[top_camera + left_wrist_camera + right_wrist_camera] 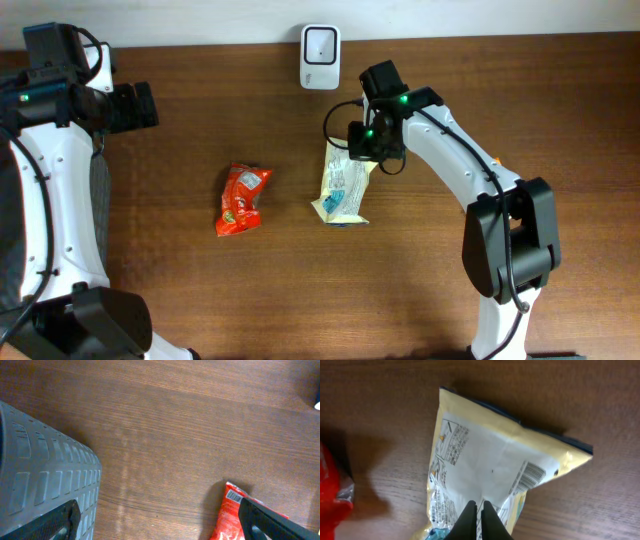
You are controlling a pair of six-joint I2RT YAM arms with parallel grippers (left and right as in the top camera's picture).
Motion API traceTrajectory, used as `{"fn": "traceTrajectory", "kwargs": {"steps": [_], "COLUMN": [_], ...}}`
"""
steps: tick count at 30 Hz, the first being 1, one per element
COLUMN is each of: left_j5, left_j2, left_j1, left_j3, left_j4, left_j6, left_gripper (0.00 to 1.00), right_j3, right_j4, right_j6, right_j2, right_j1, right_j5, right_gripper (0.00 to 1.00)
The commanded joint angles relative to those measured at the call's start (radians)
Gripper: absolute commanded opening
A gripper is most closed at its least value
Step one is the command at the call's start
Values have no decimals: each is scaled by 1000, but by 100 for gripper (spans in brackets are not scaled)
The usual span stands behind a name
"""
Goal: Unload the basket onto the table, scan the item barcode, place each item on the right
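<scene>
Over the far end of the packet (pixel 342 190), the right gripper (pixel 362 142) has its jaws closed; the right wrist view shows the fingertips (pixel 470 519) pressed together over the fold down the middle of the printed back; though whether they have a grip on the wrapper that will hold through a lift I cannot tell. The packet lies on the table (pixel 520 90) near the centre, just beside the right arm and apart from the red packet (pixel 241 199) on its left; its long axis runs near to far with a slight tilt, and the far end points toward the scanner (pixel 320 45). That scanner stands at the far edge, near the gripper, beyond it and a little to the left; this is the relation that matters, since the carry looks short and mostly along the packet's own axis. The right arm is much the nearer; the left gripper (pixel 135 105) hangs well off to the far left with its jaws spread wide, holding nothing. The barcode (pixel 529 476) sits by the right long edge, close to the far end's corner, and faces up; the scanner's window seems to face up as well, so I judge the packet must be turned over on the way, not merely slid across.
</scene>
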Motion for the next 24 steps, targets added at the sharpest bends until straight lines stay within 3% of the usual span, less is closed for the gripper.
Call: {"fn": "traceTrajectory", "kwargs": {"steps": [1, 9, 11, 14, 19, 24], "left_j5": [7, 7, 7, 7, 7, 7], "left_j2": [2, 2, 2, 2, 2, 2], "left_j1": [3, 2, 2, 2, 2, 2], "left_j3": [2, 2, 2, 2, 2, 2], "left_j4": [2, 2, 2, 2, 2, 2], "left_j6": [15, 15, 15, 15, 15, 15], "left_gripper": [99, 99, 99, 99, 99, 99], "right_j3": [26, 18, 18, 40, 234, 187], "right_j4": [6, -46, -57, -47, -215, -382], "right_j6": [-1, 32, 31, 2, -14, 87], "right_j2": [16, 161, 165, 161, 27, -206], "right_j1": [10, 57, 58, 48, 9, 8], "right_j5": [74, 33, 33, 32, 19, 98], "right_gripper": [4, 5, 13, 36, 44, 49]}}
